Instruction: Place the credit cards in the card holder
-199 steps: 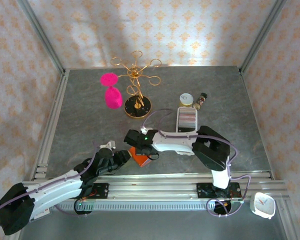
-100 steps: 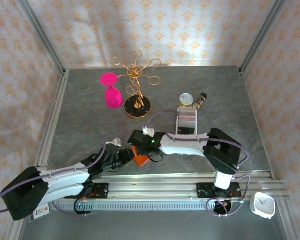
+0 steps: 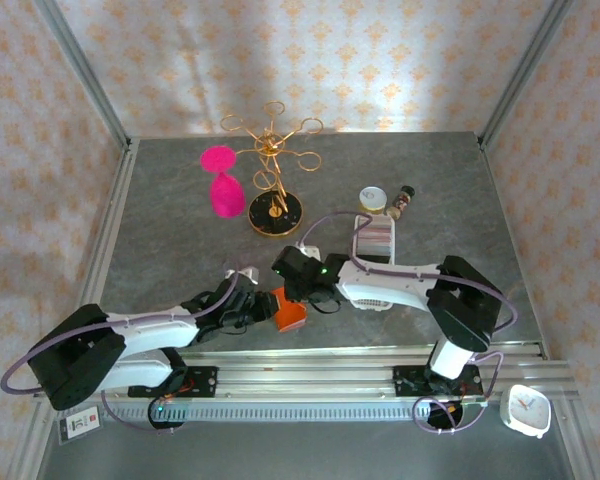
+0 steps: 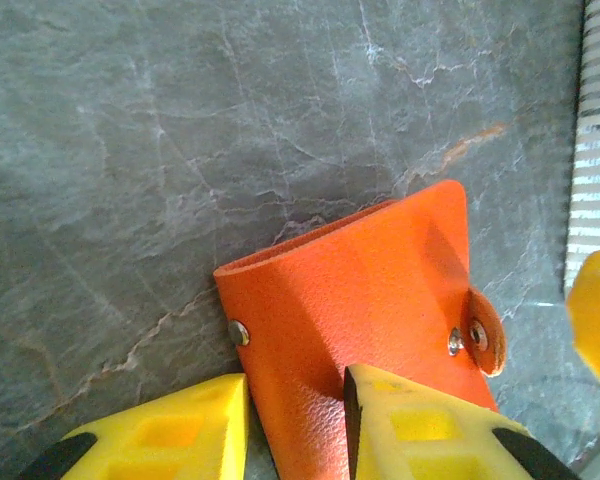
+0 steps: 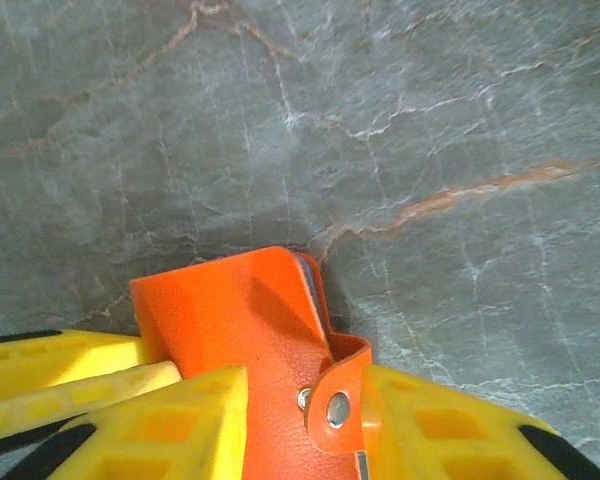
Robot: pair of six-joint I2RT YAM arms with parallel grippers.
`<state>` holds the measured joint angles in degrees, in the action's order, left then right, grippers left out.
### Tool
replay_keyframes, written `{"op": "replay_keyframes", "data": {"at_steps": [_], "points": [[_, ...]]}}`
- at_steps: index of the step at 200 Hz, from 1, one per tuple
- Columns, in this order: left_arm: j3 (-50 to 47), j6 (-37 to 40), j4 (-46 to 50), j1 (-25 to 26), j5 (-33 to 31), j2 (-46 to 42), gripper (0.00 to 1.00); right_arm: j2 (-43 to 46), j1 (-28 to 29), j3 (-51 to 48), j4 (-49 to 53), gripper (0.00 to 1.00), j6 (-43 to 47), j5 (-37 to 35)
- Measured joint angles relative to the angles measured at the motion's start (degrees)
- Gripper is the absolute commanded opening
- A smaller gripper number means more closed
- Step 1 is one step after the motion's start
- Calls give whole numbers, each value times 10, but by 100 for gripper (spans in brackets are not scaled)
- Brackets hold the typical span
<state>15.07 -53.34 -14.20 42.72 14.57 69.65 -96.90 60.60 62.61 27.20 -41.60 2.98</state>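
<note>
The left arm has closed in during the last second. The left gripper (image 3: pixel 259 306) has slid rightward along the near edge until it meets the card holder (image 3: pixel 289 313). The right arm's elbow has swung out to the right, and the right gripper (image 3: pixel 294 297) has stayed at the holder.

In the left wrist view the left jaws stand part-way open. One yellow finger (image 4: pixel 170 425) sits just beside the holder's edge, and the other finger (image 4: pixel 420 425) lies over its orange face. Whether they pinch it cannot be told. In the right wrist view the right jaws are also part-way open, and the holder fills the gap with both fingers (image 5: pixel 160 425) against its sides — a true squeeze or mere contact cannot be told. The left gripper's fingers reach in from the left of that view and touch the holder's other side.

The holder is folded shut and looks close to square. Its snap tab wraps round one edge and lies between the right fingers. The opposite end points straight away from that gripper over the bare grey table (image 3: pixel 180 250). A sliver of grey-blue lining shows along the edge beside the tab. From above, the holder sits at the near middle of the table, just beyond the rail (image 3: pixel 310 362), between the two grippers.

The credit cards (image 3: pixel 373 236) stand on edge in the white slotted tray (image 3: pixel 358 250) — well apart from the holder, farther back and to the right.
</note>
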Motion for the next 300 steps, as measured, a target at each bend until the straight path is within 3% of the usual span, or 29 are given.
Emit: {"op": "replay_keyframes", "data": {"at_steps": [123,300], "points": [[32,29,44,0,0,29,27,-37,0,9,34,18,28,24],[35,29,44,0,0,35,25,-37,0,19,35,16,24,16]]}}
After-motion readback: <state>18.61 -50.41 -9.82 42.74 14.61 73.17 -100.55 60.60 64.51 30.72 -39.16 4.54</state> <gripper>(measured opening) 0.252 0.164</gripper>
